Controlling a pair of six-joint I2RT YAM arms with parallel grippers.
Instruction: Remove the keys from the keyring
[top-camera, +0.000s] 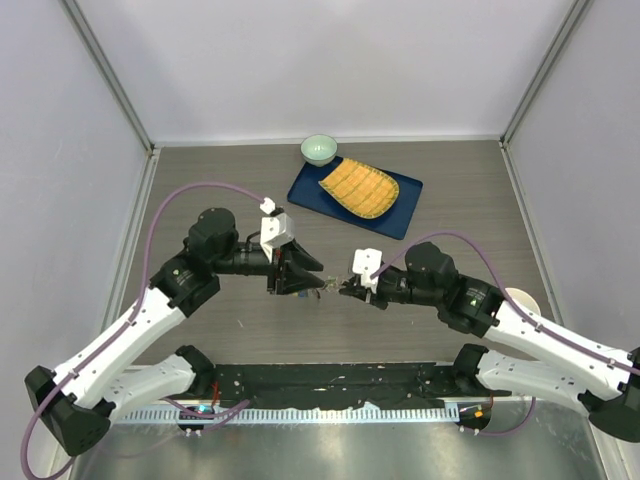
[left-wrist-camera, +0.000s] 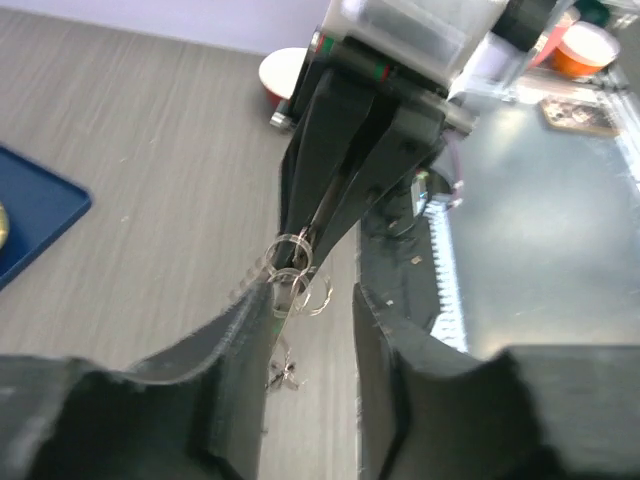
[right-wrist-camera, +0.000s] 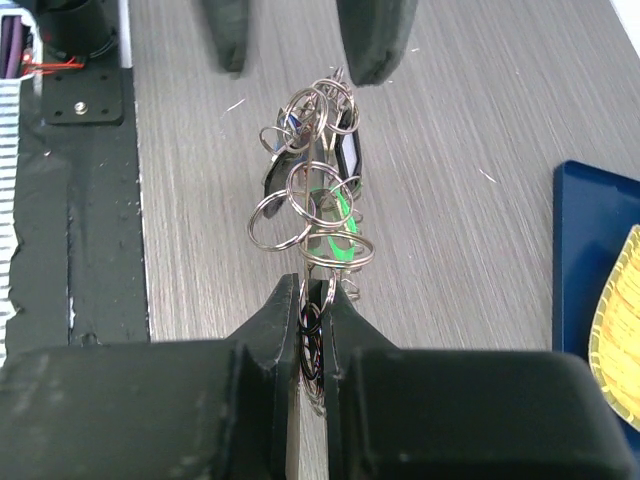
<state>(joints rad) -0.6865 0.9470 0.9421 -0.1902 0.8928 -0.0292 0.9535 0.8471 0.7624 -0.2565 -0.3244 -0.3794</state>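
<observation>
The left gripper (top-camera: 305, 276) and right gripper (top-camera: 347, 289) faced tip to tip at mid-table, with the keyring (right-wrist-camera: 318, 190) filling the gap between them. Behind, well apart, a tray (top-camera: 305, 190) and bowl (top-camera: 319, 149) blocked the far side. Bare table (top-camera: 460, 190) lay on both flanks.

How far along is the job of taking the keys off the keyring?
Done: no key clearly lies freed. In hand: the right gripper pinches the keyring, with the keys attached; the left gripper is open at the bunch's far end. Left: pulling the keys off.
</observation>
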